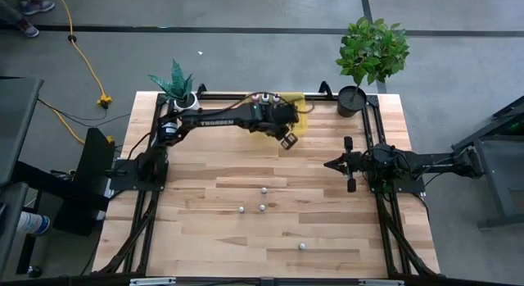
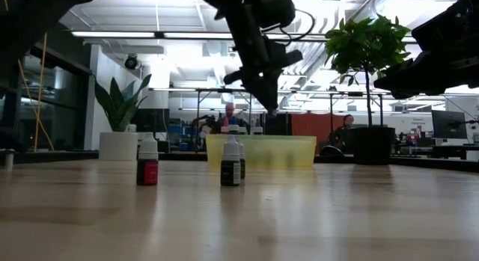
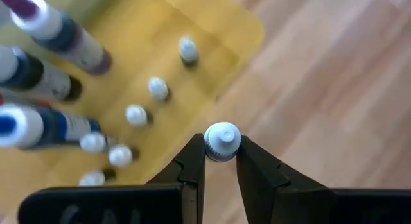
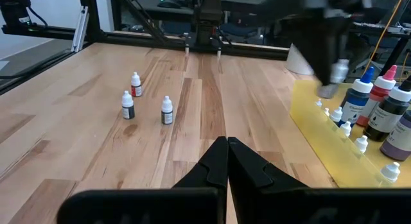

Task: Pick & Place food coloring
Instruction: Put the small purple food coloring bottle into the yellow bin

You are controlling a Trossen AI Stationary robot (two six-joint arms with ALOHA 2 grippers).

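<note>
The food coloring is a set of tiny bottles. Several stand upright in the yellow tray point(image 1: 301, 106) at the table's far edge: larger ones with coloured caps point(image 3: 61, 34) and small whitish ones point(image 3: 136, 114). Several more small bottles point(image 1: 262, 207) stand on the wood nearer the near edge, and three of them show in the right wrist view point(image 4: 128, 105). My left gripper point(image 1: 288, 139) hangs by the tray's near-right corner, shut on one small bottle point(image 3: 222, 142). My right gripper point(image 1: 332, 164) waits shut at the table's right. My left gripper pinches a small white-capped bottle just below its ribbed cap point(image 3: 222, 153), one finger point(image 3: 192, 163) on each side. The fingers come from above, pointing down. The bottle hangs upright and lifted clear point(image 4: 329, 88), over the wood beside the tray's edge.
A potted snake plant point(image 1: 178, 88) stands at the far left corner and a leafy plant in a black pot point(image 1: 352, 99) at the far right, close to the tray. Black frame rails run along both sides. Bare wood lies between the tray and the loose bottles.
</note>
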